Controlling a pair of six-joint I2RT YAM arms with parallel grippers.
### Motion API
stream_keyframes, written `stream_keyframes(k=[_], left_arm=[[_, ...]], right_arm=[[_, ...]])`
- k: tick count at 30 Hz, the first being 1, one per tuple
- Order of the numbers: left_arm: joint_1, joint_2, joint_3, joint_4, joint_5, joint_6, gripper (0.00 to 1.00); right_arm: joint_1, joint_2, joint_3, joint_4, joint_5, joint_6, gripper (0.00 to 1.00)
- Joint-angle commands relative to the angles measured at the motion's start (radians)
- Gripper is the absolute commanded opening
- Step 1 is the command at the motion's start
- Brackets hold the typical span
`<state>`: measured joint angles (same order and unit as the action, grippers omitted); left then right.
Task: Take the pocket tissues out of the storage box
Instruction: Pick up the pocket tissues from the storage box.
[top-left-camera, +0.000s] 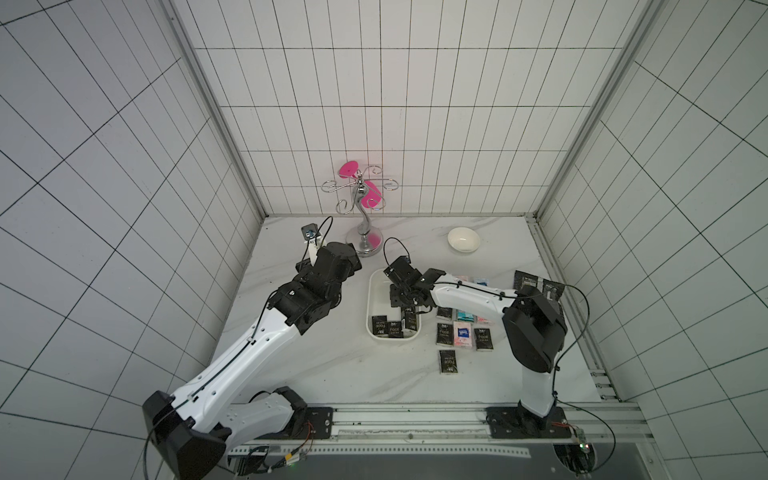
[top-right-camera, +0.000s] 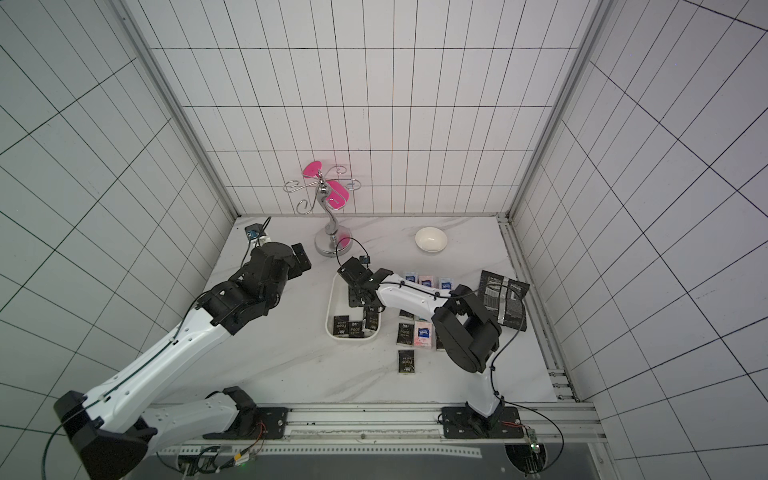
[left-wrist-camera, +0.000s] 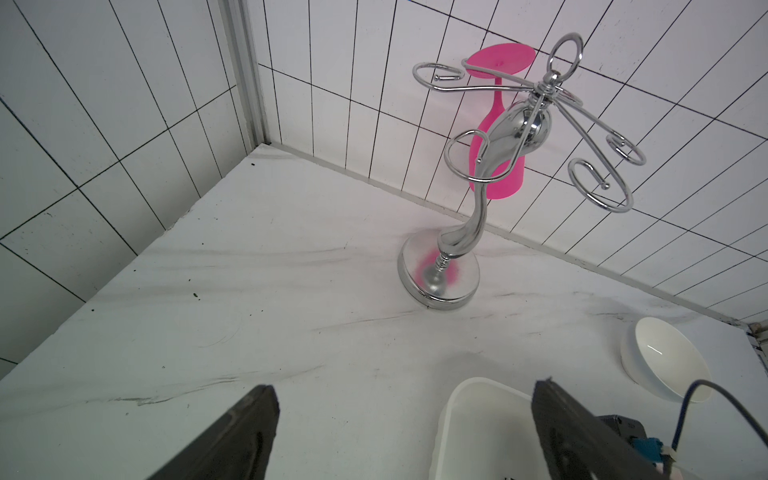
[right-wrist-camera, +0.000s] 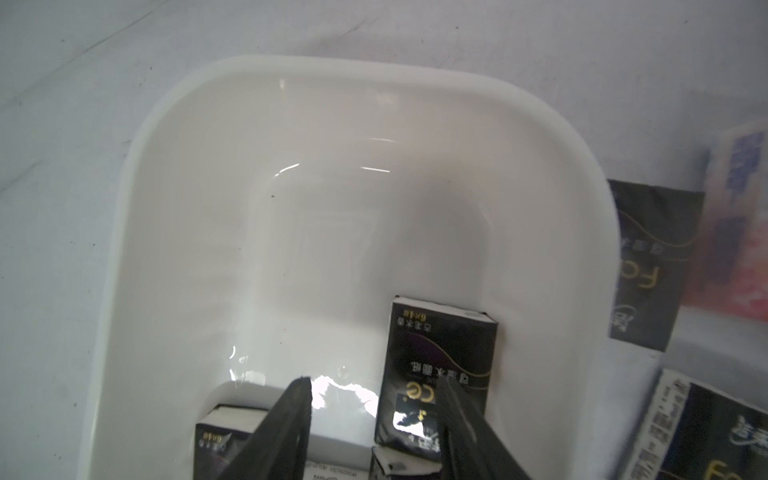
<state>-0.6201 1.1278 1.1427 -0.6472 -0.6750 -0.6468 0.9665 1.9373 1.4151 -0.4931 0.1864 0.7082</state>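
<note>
Black fingers (right-wrist-camera: 286, 419) fill the foreground of the right wrist view. The right hand (right-wrist-camera: 376, 381) hangs inside the storage box (right-wrist-camera: 332, 70) with its jaws parted, and glossy white floor and parts of packs show between them. One finger crosses in front of a black pack (right-wrist-camera: 440, 357) that sits tight against the box wall. That looks like the target!

In a top view, the storage box (top-left-camera: 369, 307) sits mid-tabletop (top-left-camera: 332, 374). The pocket tissues (top-left-camera: 394, 328) left inside, at least three black ones, crowd its 6 o'clock end, and the 12 o'clock half shows bare floor. The outside packs (top-left-camera: 444, 334) lie in rows at the box's 3 o'clock, some hidden under the right arm. The left hand (left-wrist-camera: 405, 388) hovers at roughly 10 o'clock of the box, spread wide and empty.

So how to play this grasp? My read:
- **Line-up:** shift toward 3 o'clock until the black pack sits centred between the fingers, across its narrow width.
- **Descent:** the wall-side finger has to slip down between pack and wall. Go slowly, because a snag could drag this light tub.
- **Grip:** the film wrap looks slick and the contents soft, so close firmly but without crushing.
- **Lift:** go straight up past the rim before swinging out.
- **Set-down:** use open tabletop at 6 o'clock, not on top of a neighbour.
</note>
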Motion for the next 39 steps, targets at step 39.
stream_keyframes(k=[39], left_arm=[[-0.006,-0.059,0.02,-0.005,0.002,0.01,0.98]], right_arm=[[0.031,0.202,0.264,-0.105,-0.063,0.011,0.2]])
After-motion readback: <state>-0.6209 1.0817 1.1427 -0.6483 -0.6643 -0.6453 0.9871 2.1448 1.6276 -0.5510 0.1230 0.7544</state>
